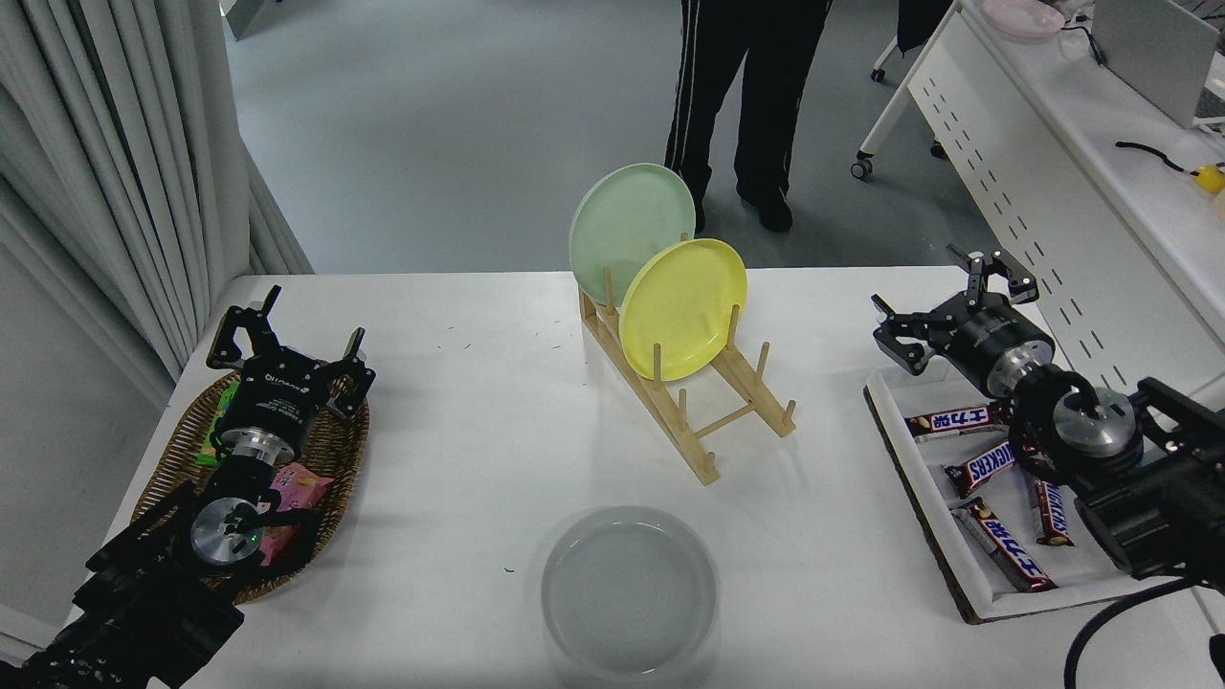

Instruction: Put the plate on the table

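- Pale grey-white and round, the plate [629, 591] lies flat on the white table [459, 431] near its front edge, with a shallow raised rim and a smooth, faintly glossy face. Nothing touches it.
- The table top is matte and smooth, with rounded corners.
- Behind the plate, near the table's middle, a wooden dish rack [691, 402] of pale dowels and slats slopes upward toward the far side.
- A yellow plate [683, 308] stands on edge in the rack, and a mint-green plate [632, 234] stands on edge just behind it, partly overlapped.
- At the right, a shallow white rectangular tray [957, 565] holds several chocolate bars [992, 464] in shiny brown wrappers.
- The right gripper [947, 311], black and angular, hovers above the tray's far end with its fingers spread apart, holding nothing, well apart from the plate.
- At the left, an oval woven wicker basket [163, 469] holds snack packets, one pink [299, 483] and one green.
- The left gripper [287, 335] is parked over the basket, fingers spread wide and empty.
- Beyond the table a person [746, 96] in dark trousers with white side stripes stands on the grey floor.
- Pale pleated curtains [115, 172] hang at the left, and a white desk with a perforated panel [1034, 201] runs along the right.
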Robot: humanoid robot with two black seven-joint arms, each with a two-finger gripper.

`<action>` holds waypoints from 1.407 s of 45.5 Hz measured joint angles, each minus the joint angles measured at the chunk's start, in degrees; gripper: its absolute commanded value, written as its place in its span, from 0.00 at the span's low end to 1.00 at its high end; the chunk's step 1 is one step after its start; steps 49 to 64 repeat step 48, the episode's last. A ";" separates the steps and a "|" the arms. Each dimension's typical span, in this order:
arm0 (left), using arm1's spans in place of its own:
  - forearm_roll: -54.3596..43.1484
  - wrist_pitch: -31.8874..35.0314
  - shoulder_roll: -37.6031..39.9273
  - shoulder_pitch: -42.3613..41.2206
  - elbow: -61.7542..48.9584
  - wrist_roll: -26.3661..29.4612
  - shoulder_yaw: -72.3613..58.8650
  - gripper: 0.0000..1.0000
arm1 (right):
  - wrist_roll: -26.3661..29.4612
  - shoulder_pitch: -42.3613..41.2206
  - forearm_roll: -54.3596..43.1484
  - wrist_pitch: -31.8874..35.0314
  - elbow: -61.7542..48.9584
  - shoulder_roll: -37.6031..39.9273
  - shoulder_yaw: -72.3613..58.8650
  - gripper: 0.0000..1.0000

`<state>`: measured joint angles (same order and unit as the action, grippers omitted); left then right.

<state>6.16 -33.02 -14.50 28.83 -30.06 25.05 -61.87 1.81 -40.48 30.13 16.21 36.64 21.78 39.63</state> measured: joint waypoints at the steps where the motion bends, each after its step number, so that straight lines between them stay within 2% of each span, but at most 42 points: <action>1: 0.00 0.00 0.00 0.00 0.00 0.00 0.00 1.00 | -0.02 0.48 -0.73 -0.01 0.29 -0.07 0.77 1.00; 23: 0.00 0.01 0.00 0.00 -0.03 0.00 -0.01 1.00 | -6.20 8.91 -18.65 2.21 3.78 -5.25 19.46 1.00; 64: 0.00 0.00 0.00 0.00 -0.02 0.00 -0.01 1.00 | -8.05 9.56 -21.71 2.93 3.71 -6.64 22.52 1.00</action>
